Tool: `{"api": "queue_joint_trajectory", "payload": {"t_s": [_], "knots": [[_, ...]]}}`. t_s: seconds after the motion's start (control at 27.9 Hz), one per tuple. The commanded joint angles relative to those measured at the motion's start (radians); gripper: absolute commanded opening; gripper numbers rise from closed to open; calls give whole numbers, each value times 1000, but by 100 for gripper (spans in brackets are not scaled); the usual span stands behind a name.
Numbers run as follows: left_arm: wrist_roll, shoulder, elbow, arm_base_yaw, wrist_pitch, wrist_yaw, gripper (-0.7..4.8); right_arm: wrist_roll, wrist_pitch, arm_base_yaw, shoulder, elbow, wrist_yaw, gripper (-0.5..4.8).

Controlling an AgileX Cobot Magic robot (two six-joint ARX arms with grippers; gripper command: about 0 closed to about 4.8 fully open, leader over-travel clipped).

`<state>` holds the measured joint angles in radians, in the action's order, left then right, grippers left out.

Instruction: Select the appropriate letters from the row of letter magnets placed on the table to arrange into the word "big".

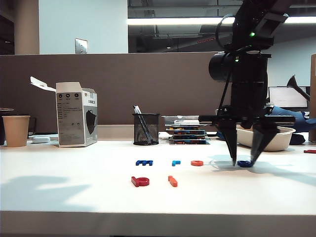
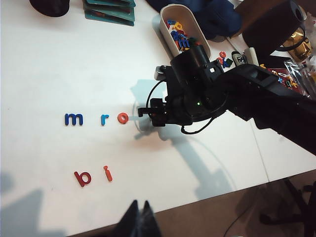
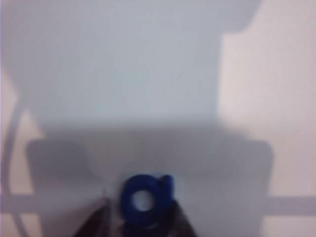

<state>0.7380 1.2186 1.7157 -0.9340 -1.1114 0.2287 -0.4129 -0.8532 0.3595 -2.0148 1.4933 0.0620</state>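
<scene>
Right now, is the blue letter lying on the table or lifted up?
Lying on the table. The dark blue letter sits flat between the right gripper fingertips.

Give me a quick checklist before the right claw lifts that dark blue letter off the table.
1. Right claw down at the table, one finger on each side of the dark blue g: ok.
2. Claw closed firmly on the g: not yet.
3. Red b and orange i already side by side in front: ok.
4. Free spot right of the i: ok.
5. Left claw away from the letters: ok.
</scene>
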Motion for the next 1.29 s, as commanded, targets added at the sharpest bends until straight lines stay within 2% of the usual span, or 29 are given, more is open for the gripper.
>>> {"api": "queue_joint_trajectory", "payload": {"t_s": [0.04,0.64,0.93,1.15,1.29], "knots": [[3,-3,2,0,6,3,-5,2,-19,2,-18,-8,5,113],[3,-3,2,0,6,3,-5,-2,-59,2,-13,-6,3,103],[3,-3,2,0,6,3,-5,-1,-62,11,59,-6,2,103],[3,-3,2,0,6,3,-5,-2,-75,48,114,-7,-19,103],[3,-3,2,0,6,3,-5,-8,-97,108,121,-12,-16,103]]}}
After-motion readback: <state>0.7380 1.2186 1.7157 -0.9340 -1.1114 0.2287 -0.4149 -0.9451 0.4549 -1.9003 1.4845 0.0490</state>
